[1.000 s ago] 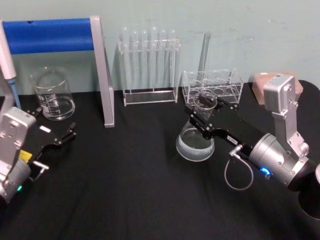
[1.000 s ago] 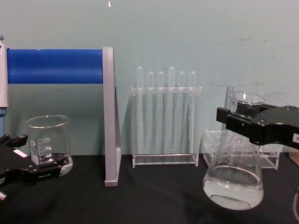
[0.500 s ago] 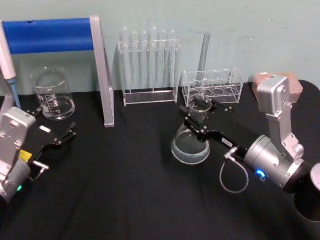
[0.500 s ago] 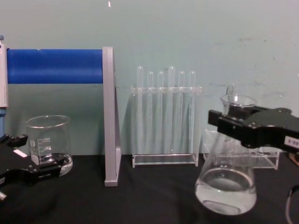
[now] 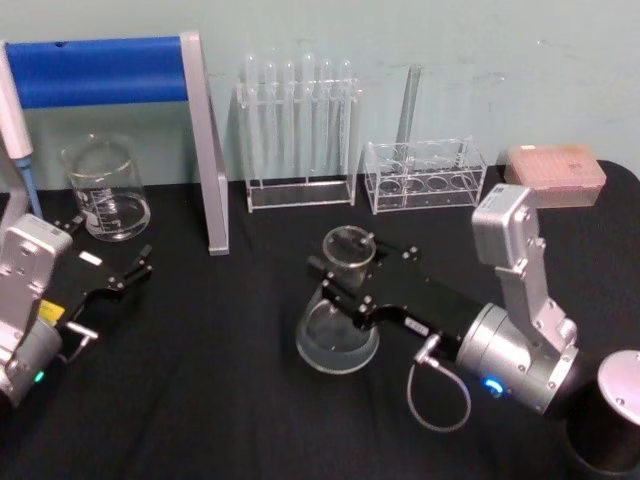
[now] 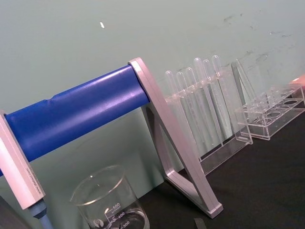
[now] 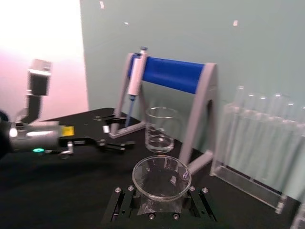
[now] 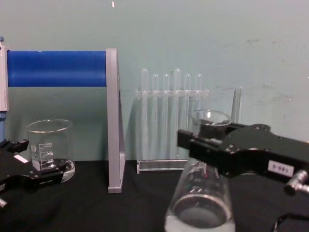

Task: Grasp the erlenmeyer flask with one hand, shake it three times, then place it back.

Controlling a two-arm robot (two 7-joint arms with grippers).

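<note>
The right gripper (image 5: 350, 270) has carried the erlenmeyer flask (image 5: 337, 335) leftward and nearer, clamped on its neck, over the black tabletop (image 5: 230, 400). The left gripper (image 5: 108, 247) sits parked, fingers apart. A teal wall (image 5: 500, 50) stands behind.

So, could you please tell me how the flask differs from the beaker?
The flask is conical with a narrow neck; the beaker is straight-walled and wide-mouthed. The flask is clamped at its neck by the right hand; the beaker stands free at the far left. Both are clear glass.
</note>
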